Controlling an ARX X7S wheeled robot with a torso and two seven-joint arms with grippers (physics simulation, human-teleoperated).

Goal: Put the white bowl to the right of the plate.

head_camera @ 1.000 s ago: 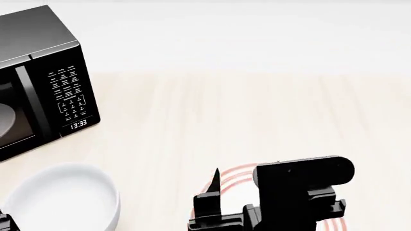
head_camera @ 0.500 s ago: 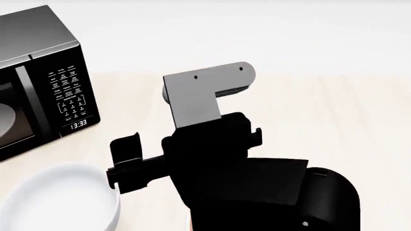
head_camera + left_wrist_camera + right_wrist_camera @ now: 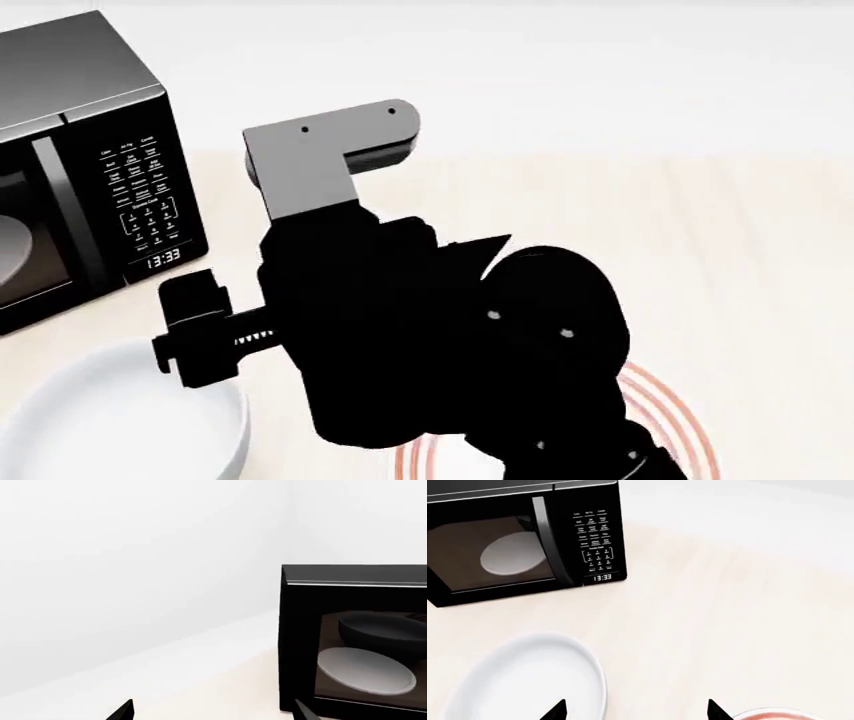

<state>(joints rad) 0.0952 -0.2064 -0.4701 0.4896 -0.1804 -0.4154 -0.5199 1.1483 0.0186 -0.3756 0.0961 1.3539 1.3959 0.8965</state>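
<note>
The white bowl [image 3: 127, 415] rests on the pale wooden counter at the front left of the head view, just in front of the microwave. The plate [image 3: 667, 410] with red rings lies to its right, mostly hidden behind my right arm. My right gripper [image 3: 635, 713] hangs open above the counter between the white bowl [image 3: 534, 680] and the plate's rim [image 3: 770, 714], with nothing between its fingers; one tip overlaps the bowl's rim. One of its fingers [image 3: 194, 330] shows above the bowl's far edge. My left gripper [image 3: 213, 714] is open and empty, facing the microwave.
A black microwave [image 3: 80, 180] stands at the back left with its door shut and the white bowl reflected in the glass. A white wall runs along the back of the counter [image 3: 667, 230].
My right arm has risen from the lower edge of the head view and swung left towards the bowl, and it now covers most of the plate. The bowl and plate have not moved.
</note>
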